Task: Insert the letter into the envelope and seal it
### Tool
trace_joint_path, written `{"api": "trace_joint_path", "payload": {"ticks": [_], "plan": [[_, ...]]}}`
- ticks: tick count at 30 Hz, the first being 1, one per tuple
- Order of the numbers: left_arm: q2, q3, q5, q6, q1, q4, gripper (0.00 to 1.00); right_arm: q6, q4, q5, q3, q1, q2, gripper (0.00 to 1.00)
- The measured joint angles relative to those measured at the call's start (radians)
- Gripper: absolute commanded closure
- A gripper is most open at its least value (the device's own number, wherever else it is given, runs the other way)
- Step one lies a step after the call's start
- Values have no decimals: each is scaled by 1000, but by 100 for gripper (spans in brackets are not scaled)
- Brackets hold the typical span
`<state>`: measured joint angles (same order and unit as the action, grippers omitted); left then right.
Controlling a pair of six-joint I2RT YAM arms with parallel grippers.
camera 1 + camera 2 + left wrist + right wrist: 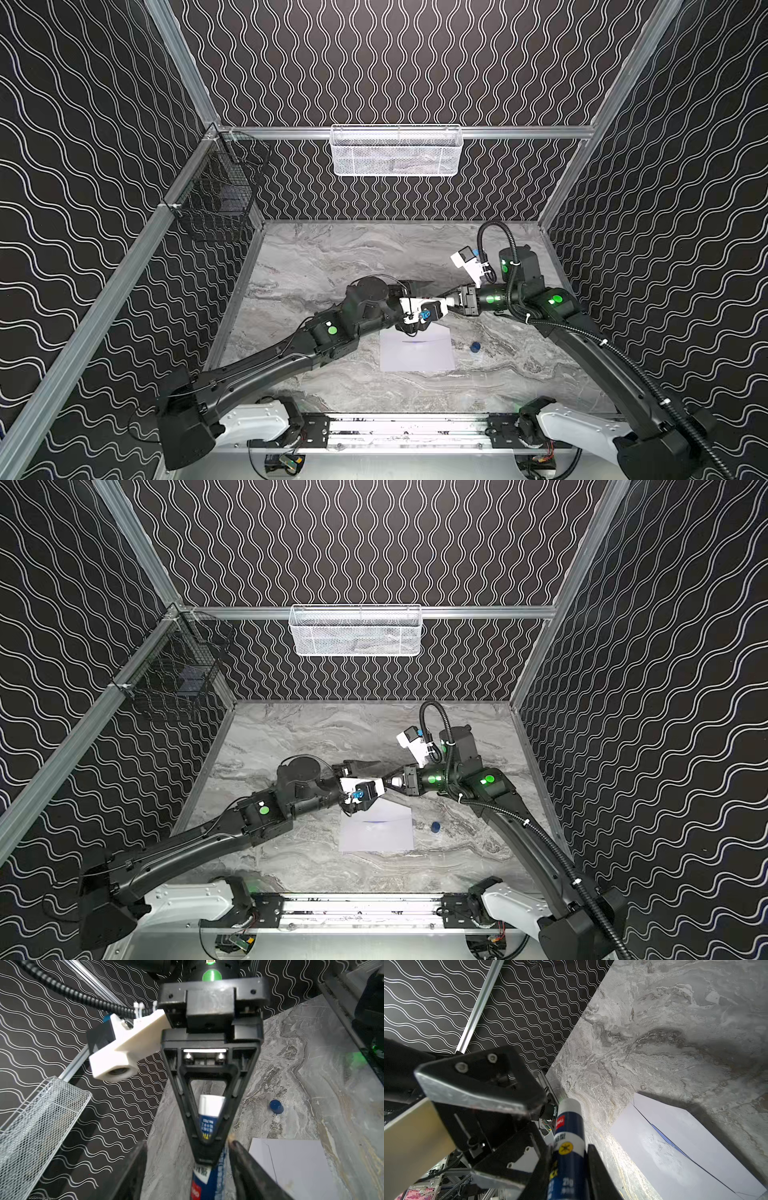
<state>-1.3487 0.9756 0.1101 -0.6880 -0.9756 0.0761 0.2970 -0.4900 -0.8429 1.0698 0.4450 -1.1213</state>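
Centrally, the pale grey-lavender paper envelope [417,355] lies flat on the grey marble-patterned table [332,257], flap open; the letter [668,1140] sits inside, showing only as a thin blue strip at the flap's fold. A small dark-blue round cap [475,346] lies just right of it. Above the envelope's far edge, the right gripper [570,1149] clamps a blue-and-white glue stick [568,1118]; the left gripper [188,1145] stands spread around the stick's other end, its wrist hiding the envelope's far left corner in both top views.

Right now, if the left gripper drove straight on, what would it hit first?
Likely the right gripper, shut on the glue stick that lies between the left gripper's open fingers; depth unclear.
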Motion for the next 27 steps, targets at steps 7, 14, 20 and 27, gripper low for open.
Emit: {"api": "trace_joint_path", "payload": {"ticks": [7,14,20,27], "plan": [[-18,14,25,46,0,-35,44,-18,-26,0,18,0,0,95],[-35,31,21,83,0,-50,65,-48,-57,5,57,0,-8,95],[-40,32,14,109,0,-55,72,-63,-93,18,84,0,-22,94],[-40,40,14,136,-1,-60,87,-93,-140,35,130,1,-40,82]]}}
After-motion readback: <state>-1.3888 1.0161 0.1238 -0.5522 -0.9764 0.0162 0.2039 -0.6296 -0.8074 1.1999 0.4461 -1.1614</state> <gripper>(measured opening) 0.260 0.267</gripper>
